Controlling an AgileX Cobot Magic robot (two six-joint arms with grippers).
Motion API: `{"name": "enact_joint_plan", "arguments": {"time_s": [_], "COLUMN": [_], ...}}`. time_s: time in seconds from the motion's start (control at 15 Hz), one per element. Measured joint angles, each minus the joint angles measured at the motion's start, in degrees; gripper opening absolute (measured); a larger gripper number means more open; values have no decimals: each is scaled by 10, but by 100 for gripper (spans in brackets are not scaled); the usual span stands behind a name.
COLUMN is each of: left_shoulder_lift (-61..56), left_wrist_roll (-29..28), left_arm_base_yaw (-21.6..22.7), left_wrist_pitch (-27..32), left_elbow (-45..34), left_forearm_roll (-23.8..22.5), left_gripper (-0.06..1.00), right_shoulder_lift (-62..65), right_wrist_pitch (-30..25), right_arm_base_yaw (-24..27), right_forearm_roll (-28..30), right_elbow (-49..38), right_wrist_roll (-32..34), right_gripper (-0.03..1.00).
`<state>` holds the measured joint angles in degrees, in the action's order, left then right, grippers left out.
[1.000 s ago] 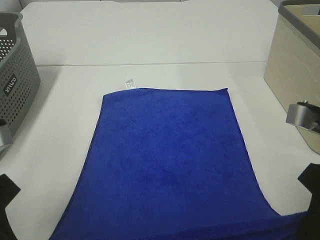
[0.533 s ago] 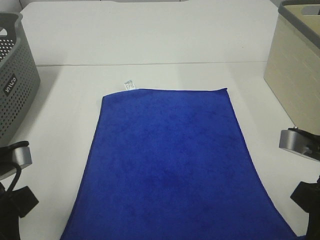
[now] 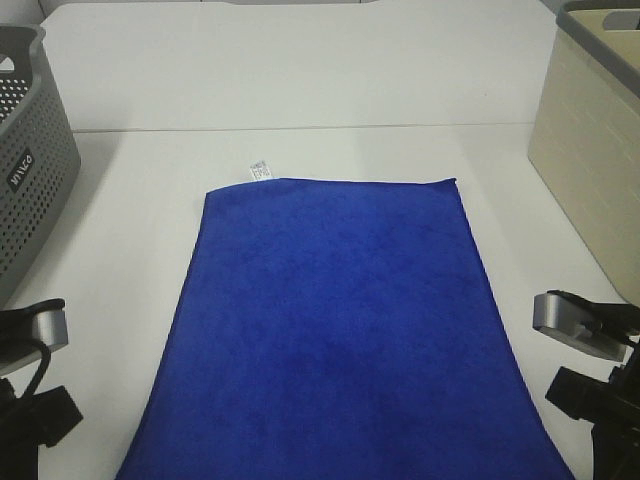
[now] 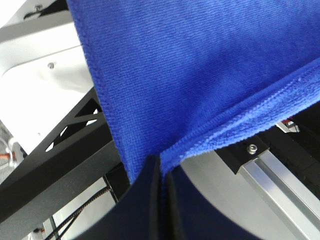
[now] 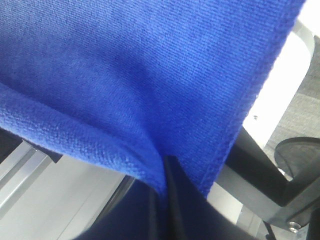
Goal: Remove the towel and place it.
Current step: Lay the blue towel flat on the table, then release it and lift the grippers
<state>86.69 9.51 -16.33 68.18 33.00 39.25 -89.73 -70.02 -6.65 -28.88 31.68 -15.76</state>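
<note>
Royal-blue plush towel [image 3: 335, 330] spread over white table [image 3: 300, 70]; white tag [image 3: 260, 170] at far corner; left gripper [image 4: 161, 172] and right gripper [image 5: 166, 175] each clamped on its near edge.

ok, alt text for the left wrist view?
The left gripper is shut on the hemmed edge of a blue towel, which spreads away from the pinch and fills most of the frame. Behind it show a black frame strut and an aluminium rail.
</note>
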Motion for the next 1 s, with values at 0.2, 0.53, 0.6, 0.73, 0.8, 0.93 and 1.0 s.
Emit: {"name": "enact_joint_plan", "arguments": {"time_s": [0.2,0.53,0.6,0.73,0.8,0.93,1.0], "left_shoulder_lift": [53,117,124,142,151,158,158], "left_wrist_roll": [0,0,0,0,0,6,9], "left_arm_base_yaw": [0,0,0,0,0,0,0], "left_wrist_pitch": [2,5,5,6,6,7,7], "left_elbow": [9,43,45,45,45,45,45], "left_forearm_roll": [0,-9,-10,-11,-11,-13,-14], "left_gripper": [0,0,0,0,0,0,0], "right_shoulder_lift": [-15,-64,-74,-90,-96,-99,-100], "right_wrist_pitch": [0,1,1,1,1,2,2], "right_arm_base_yaw": [0,0,0,0,0,0,0], "right_forearm_roll": [0,0,-1,-4,-6,-9,-9], "right_elbow": [0,-1,-1,-1,-1,-1,-1], "right_wrist_roll": [3,11,12,13,13,13,13], "right_gripper": [2,2,2,2,2,2,2]}}
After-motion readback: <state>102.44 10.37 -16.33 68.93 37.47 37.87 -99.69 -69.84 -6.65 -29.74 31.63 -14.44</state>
